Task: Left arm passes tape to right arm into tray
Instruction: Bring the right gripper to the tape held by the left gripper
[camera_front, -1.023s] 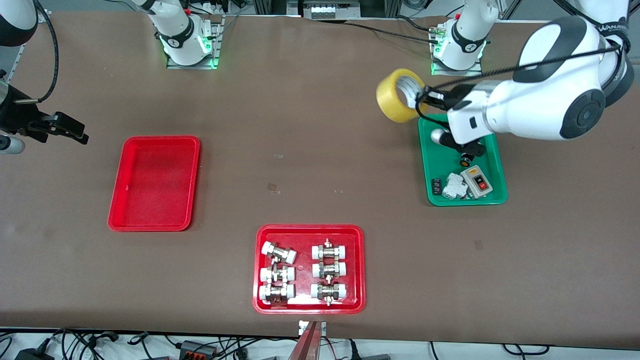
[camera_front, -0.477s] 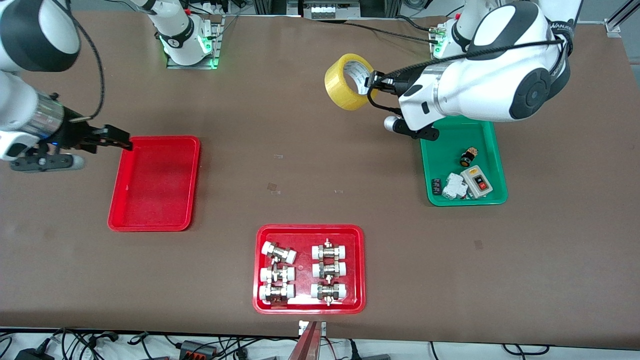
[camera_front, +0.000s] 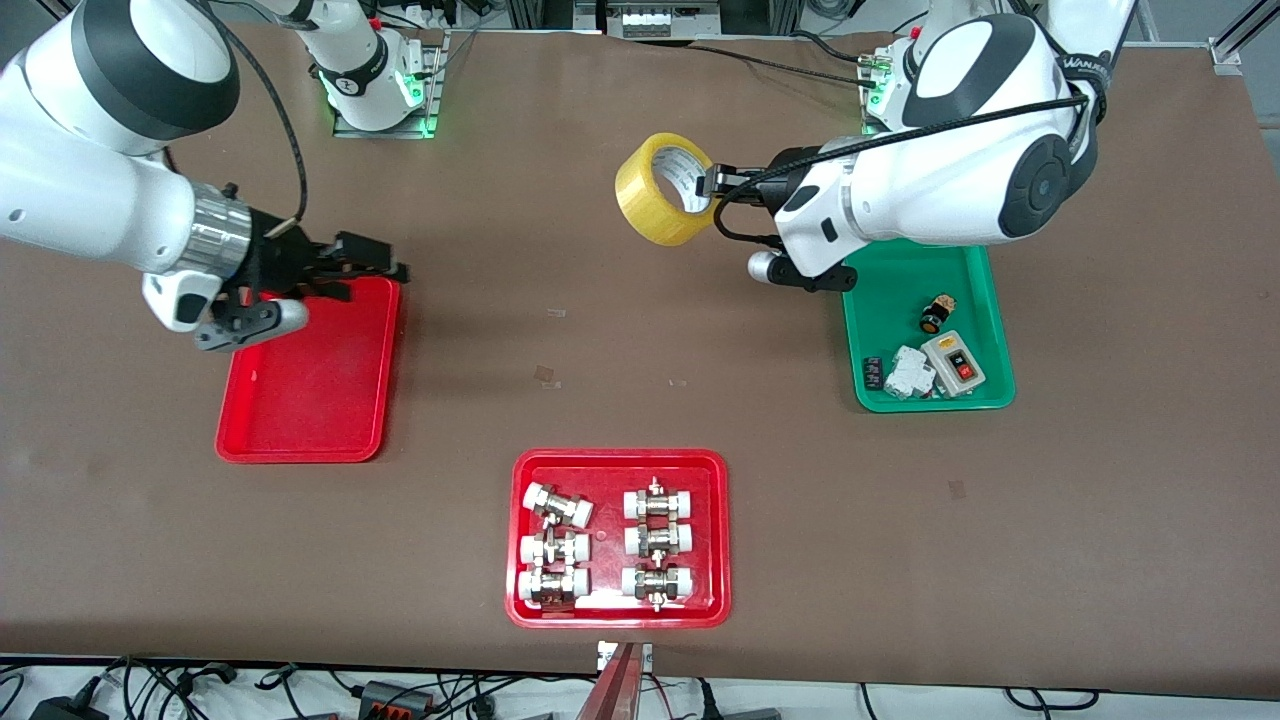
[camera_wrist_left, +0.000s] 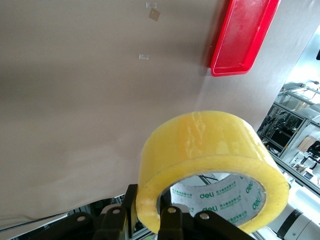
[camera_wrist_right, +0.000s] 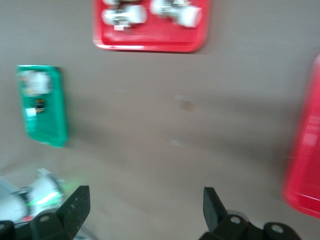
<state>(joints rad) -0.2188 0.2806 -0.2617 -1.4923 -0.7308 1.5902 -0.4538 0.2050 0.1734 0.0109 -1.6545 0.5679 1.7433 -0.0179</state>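
The yellow tape (camera_front: 660, 195) is held in the air by my left gripper (camera_front: 708, 186), over bare table between the green tray and the table's middle. In the left wrist view the gripper (camera_wrist_left: 150, 207) is shut on the tape's (camera_wrist_left: 210, 150) wall, with one finger outside and one inside the white core. My right gripper (camera_front: 385, 264) is open and empty over the corner of the plain red tray (camera_front: 310, 400) nearest the robot bases. In the right wrist view the right gripper (camera_wrist_right: 145, 205) has its fingers wide apart over bare table, with the tray's edge (camera_wrist_right: 305, 170) beside it.
A green tray (camera_front: 965, 275) with small electrical parts lies under the left arm. A red tray of pipe fittings (camera_front: 615, 465) sits near the table's front edge. Both also show in the right wrist view, the green tray (camera_wrist_right: 42, 107) and the fittings tray (camera_wrist_right: 150, 42).
My left arm has carried the tape from over the green tray toward the table's middle. My right arm has swung in from the table's end to over the plain red tray's corner.
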